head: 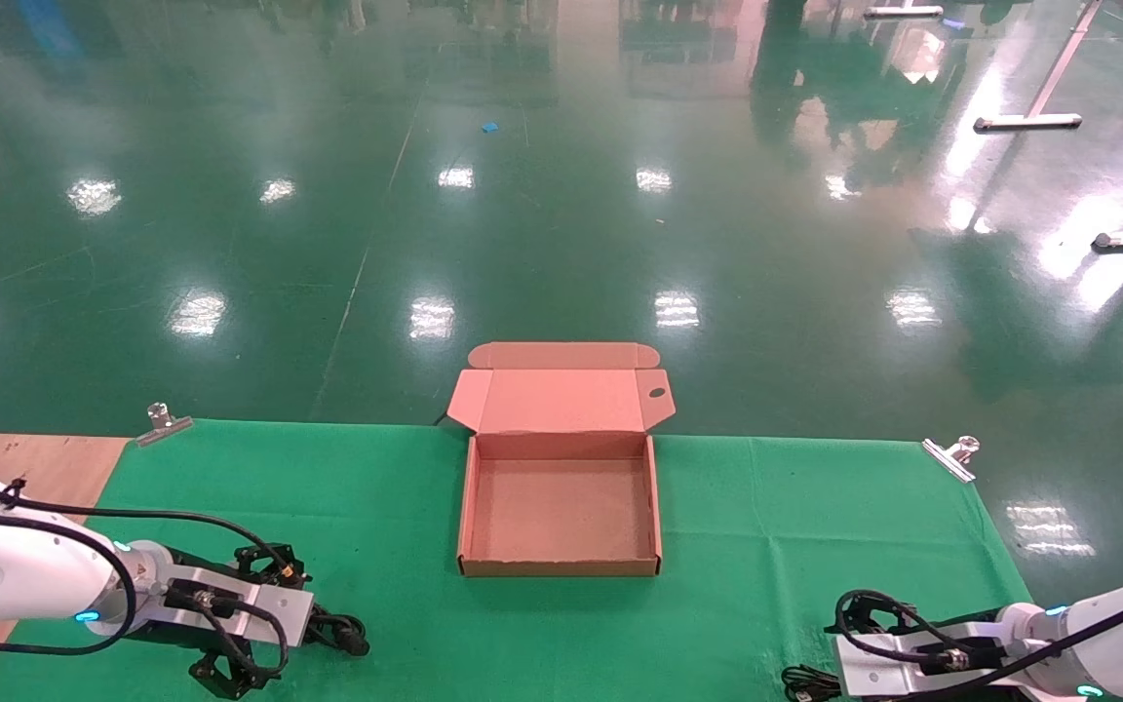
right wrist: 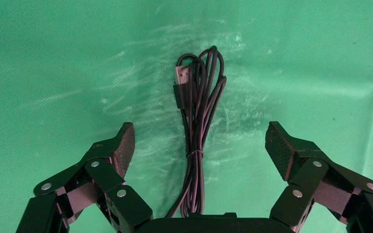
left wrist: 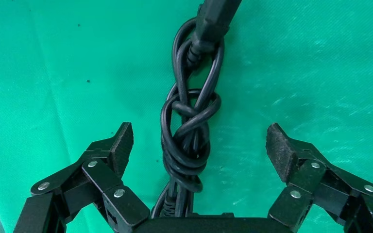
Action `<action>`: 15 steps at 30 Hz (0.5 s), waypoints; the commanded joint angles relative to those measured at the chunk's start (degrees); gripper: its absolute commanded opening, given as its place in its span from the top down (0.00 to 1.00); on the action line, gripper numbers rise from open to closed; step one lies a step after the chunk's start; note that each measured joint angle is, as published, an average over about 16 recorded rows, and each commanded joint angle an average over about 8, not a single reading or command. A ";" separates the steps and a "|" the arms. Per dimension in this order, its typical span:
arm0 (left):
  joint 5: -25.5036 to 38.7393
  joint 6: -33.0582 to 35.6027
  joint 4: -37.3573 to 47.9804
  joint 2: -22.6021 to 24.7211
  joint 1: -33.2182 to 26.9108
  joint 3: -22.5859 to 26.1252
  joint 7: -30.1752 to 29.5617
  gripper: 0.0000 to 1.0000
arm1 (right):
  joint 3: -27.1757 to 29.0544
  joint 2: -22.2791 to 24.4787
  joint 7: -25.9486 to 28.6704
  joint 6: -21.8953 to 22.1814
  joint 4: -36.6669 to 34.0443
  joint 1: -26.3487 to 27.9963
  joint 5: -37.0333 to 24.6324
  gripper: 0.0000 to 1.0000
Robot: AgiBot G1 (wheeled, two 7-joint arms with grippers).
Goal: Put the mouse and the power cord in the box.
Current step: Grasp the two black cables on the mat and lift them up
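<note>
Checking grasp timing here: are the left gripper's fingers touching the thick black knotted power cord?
Apart. The left wrist view shows the left gripper open, green cloth visible between each finger pad and the thick black knotted power cord.

A table draped in green cloth (head: 376, 507) fills the lower part of the head view; bare wood (head: 25, 458) shows at its left edge; two metal clips (head: 164, 423) pin the cloth's far corners; the box (head: 561, 565) lies open at centre; the power cord (left wrist: 190, 126) lies knotted lower left; the mouse's thin wire (right wrist: 199, 121) lies bundled lower right.
</note>
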 commanded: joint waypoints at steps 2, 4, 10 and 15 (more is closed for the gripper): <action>-0.36 0.46 0.15 -0.19 -0.13 -0.25 0.15 1.00 | 0.06 -0.02 -0.52 -0.21 -0.83 0.19 0.16 1.00; -0.54 0.52 0.19 -0.22 -0.25 -0.37 0.17 1.00 | 0.04 -0.08 -0.81 -0.04 -1.22 0.35 0.09 1.00; -0.65 0.32 0.25 -0.14 -0.52 -0.45 0.31 1.00 | -0.06 -0.22 -1.75 0.48 -2.34 0.97 -0.19 1.00; -0.63 0.19 0.39 0.02 -0.48 -0.43 0.39 1.00 | -0.28 -0.58 -2.42 0.91 -3.11 1.44 -0.57 1.00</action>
